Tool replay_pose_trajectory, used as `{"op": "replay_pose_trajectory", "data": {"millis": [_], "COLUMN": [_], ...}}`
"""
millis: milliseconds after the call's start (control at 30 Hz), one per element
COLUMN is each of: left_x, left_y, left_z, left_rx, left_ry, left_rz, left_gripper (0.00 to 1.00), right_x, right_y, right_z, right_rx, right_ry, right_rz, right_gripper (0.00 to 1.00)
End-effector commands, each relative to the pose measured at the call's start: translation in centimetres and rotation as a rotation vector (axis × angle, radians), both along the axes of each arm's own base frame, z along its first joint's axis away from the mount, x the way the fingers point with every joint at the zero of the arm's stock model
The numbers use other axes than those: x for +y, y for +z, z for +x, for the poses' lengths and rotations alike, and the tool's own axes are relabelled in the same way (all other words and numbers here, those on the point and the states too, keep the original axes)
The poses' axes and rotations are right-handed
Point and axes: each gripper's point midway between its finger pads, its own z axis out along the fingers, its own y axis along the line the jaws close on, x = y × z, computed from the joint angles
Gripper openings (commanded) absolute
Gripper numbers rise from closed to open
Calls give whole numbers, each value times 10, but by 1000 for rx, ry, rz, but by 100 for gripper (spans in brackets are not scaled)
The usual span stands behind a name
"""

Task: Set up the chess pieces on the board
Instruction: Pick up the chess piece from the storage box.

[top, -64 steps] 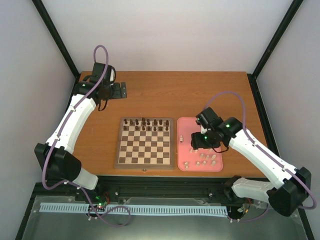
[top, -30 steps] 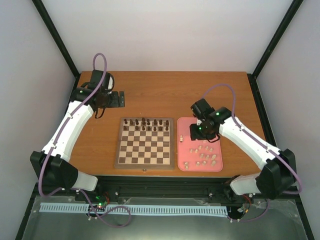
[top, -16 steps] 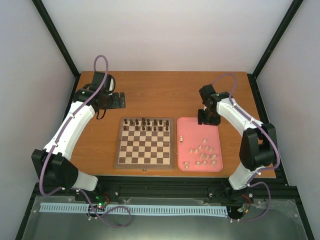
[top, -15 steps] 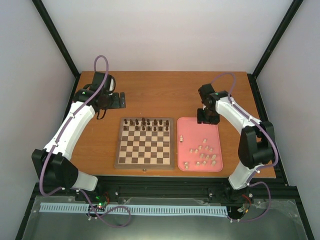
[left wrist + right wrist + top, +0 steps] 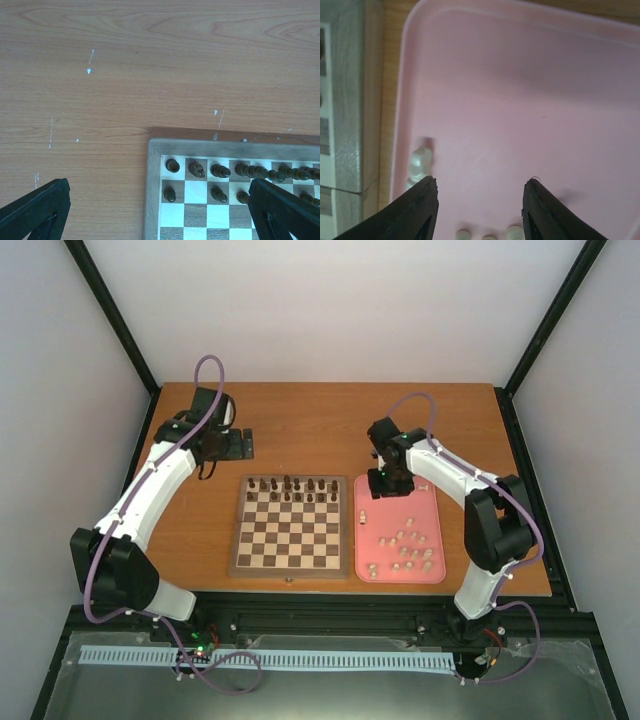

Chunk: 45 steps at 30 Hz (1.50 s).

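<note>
Right pincer (image 5: 384, 484) shifted left over pink tray (image 5: 422, 502).

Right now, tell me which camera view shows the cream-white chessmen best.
Top external. It shows the whole spread of cream-white chessmen on the pink tray, though tiny. Right wrist shows just one by the tray's left rim and a few blurred tops at the frame's bottom. Left wrist shows none, only dark brown chessmen on the board.
</note>
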Motion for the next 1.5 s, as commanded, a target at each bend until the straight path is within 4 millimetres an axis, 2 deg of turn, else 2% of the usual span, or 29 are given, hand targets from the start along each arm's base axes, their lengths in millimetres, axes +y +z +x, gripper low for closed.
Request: {"op": "replay_pose_trajectory", "data": {"millis": [0,333,467,967,1133,1233,1333,1467], "left_x": [-1,4,3,7,8,8,9,10], "left_y": [-4,-14,-16,-15,-16,-15,-15,-17], "left_z": [1,-5,-5,-8,-8,-7,-7,-7], "left_rx": [-3,29,36,37,38,37,38,44], "left_ry": [9,16,16,14,12,11,11,11], "left_rz": [-7,19,18,39,47,50,58,63], "left_gripper": [100,100,100,100,100,100,100,100], "right_x": [16,52,53,57,59,60,60,58], "right_y": [-14,-39,-48,-58,-57,-59,-61,-58], "right_z": [-12,-26,-30,-24,-18,-16,-17,-21], "right_rx": [38,102,132,142,135,140,149,156], "right_ry": [39,141,128,140,143,144,146,148], "right_rz": [41,48,53,45,39,36,32,31], "right_gripper": [47,47,46,41,30,27,18,20]}}
